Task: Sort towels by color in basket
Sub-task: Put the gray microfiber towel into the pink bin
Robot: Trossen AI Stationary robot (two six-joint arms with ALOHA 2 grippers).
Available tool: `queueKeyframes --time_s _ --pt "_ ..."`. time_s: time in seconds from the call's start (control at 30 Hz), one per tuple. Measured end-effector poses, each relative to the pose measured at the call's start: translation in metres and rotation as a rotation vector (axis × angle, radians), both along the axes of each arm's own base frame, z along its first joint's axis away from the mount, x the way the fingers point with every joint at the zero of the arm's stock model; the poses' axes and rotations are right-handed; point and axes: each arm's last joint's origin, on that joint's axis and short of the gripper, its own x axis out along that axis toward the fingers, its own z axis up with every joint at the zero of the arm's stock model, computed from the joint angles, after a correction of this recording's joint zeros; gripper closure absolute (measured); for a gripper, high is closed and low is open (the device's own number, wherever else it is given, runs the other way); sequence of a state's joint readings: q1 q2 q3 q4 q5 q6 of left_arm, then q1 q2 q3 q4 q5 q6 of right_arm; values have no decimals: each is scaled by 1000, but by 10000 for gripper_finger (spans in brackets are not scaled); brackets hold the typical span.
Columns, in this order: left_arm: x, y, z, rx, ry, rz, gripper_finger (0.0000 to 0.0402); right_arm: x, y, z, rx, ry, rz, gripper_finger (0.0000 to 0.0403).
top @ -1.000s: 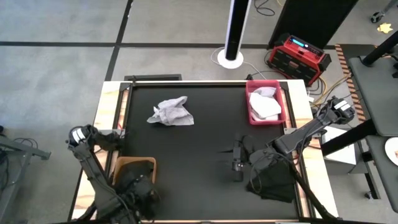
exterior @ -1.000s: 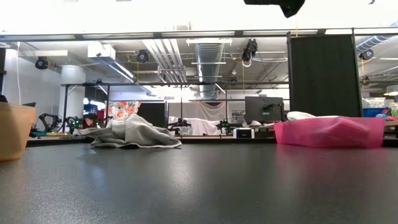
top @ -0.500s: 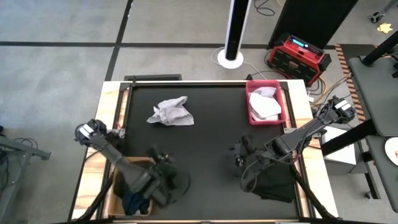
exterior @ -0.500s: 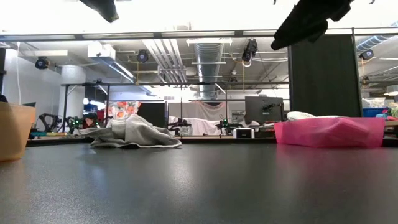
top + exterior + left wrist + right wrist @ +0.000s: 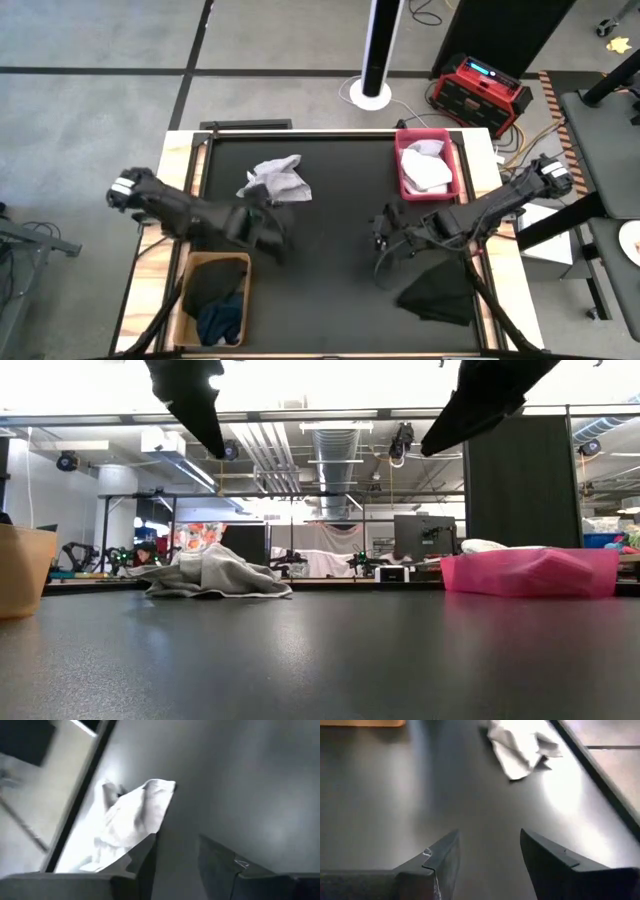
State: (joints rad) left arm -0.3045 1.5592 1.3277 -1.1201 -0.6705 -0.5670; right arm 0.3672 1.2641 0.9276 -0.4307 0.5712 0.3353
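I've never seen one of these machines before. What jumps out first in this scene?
Two dark arms reach over a black table: the left gripper hangs open and empty beside a crumpled light grey towel, the right gripper open above the table's middle. A pink basket holding pale towels sits at the far right. A tan basket with dark towels stands near left, and a black towel lies near right.

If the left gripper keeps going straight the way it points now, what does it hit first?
Most likely the bare black table top: the left wrist view looks past the open left gripper straight at it, with the crumpled light grey towel off to the left. How far off it lies is unclear.
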Motion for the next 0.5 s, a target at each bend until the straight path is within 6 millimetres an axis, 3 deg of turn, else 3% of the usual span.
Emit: queueKeyframes --time_s 0.17,0.3,0.5 --pt "-2 45 -8 -127 -59 -51 302 -3 -17 4 -25 22 -53 202" --pt "-8 81 -14 -199 -30 -4 303 -5 -19 7 -21 16 -58 202" --pt "-12 136 -24 -192 55 85 253 -4 -18 6 1 6 -73 202"
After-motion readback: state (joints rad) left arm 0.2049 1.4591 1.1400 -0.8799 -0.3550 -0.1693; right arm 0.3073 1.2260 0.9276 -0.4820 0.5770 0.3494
